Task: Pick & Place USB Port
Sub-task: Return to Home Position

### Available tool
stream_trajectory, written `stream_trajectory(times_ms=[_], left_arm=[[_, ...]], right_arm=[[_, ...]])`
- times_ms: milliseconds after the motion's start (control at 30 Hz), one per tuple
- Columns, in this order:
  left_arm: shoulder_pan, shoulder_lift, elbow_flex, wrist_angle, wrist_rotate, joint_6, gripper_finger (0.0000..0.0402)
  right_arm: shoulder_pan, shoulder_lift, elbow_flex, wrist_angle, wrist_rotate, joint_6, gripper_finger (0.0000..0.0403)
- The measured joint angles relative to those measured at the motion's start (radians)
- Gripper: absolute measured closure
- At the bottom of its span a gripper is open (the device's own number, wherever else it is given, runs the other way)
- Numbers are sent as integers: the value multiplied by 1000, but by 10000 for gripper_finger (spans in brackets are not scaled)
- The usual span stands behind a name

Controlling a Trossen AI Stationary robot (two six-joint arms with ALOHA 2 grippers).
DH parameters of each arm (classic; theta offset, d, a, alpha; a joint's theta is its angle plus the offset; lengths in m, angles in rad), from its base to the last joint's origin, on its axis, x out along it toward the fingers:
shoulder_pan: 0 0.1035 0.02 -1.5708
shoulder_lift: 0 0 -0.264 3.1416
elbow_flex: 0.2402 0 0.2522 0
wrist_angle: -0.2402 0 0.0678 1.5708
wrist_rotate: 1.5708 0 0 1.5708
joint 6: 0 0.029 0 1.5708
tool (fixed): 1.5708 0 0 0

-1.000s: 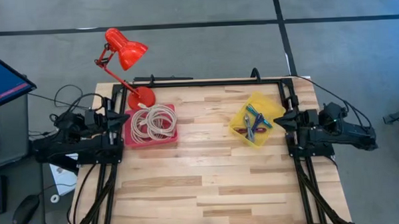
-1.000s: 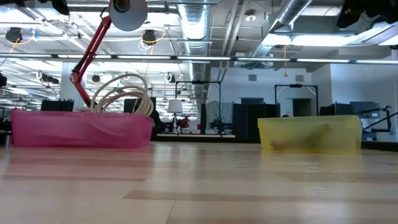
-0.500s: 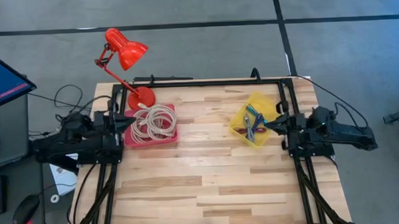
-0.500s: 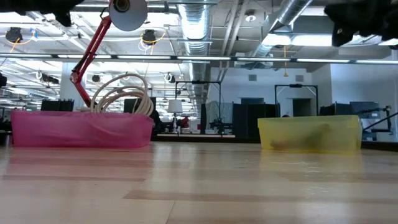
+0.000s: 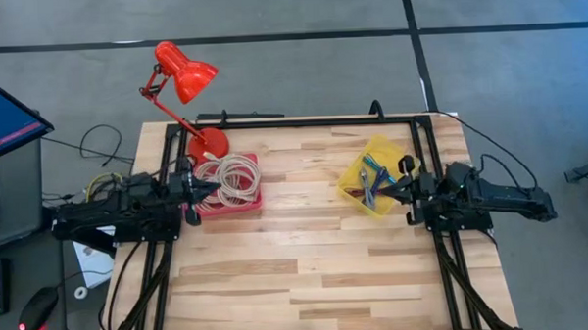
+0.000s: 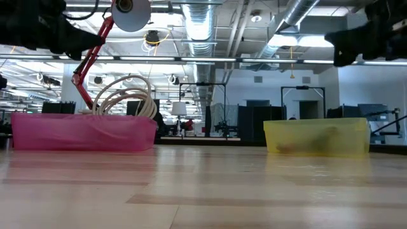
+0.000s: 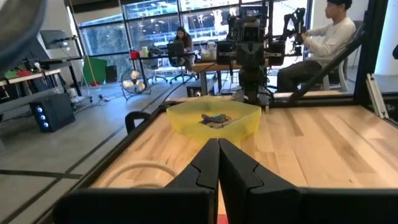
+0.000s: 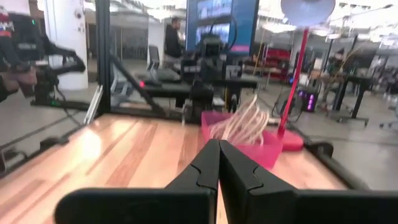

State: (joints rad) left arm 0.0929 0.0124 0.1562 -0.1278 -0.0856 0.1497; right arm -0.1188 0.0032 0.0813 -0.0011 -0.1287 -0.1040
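A yellow bin (image 5: 376, 175) stands at the table's right, holding several small blue, red and grey USB pieces (image 5: 373, 177); it also shows in the left wrist view (image 7: 214, 121). At the left stands a pink bin (image 5: 223, 184) with coiled white cable (image 5: 226, 177). My left gripper (image 5: 199, 190) is shut and level, its tips above the pink bin's left edge. My right gripper (image 5: 387, 189) is shut and level at the yellow bin's right edge. In both wrist views the shut fingers, left (image 7: 218, 143) and right (image 8: 218, 143), have nothing between them.
A red desk lamp (image 5: 183, 76) stands on its base (image 5: 207, 144) at the far left corner, behind the pink bin. Black frame rails (image 5: 302, 121) run along the table's far, left and right edges. Bare wood (image 5: 308, 272) fills the middle and near half. People sit beyond the table (image 7: 323, 37).
Both grippers have come down and reached inward from the table's side edges, tipping to level. The left has gone toward the pink bin, the right toward the yellow bin. Both stayed shut. In the low view both arms have sunk into the picture's top corners.
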Motion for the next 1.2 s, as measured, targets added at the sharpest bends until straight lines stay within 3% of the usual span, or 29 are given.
stream_trajectory(times_ms=[433,733,1200], left_arm=[[0,0,-74,20,10,2,396],[0,2,-122,71,74,2,396],[0,3,-129,91,87,2,396]], right_arm=[[1,-1,-55,-12,-1,5,403],[1,2,-55,-15,0,0,403],[1,3,-55,-16,0,60,403]])
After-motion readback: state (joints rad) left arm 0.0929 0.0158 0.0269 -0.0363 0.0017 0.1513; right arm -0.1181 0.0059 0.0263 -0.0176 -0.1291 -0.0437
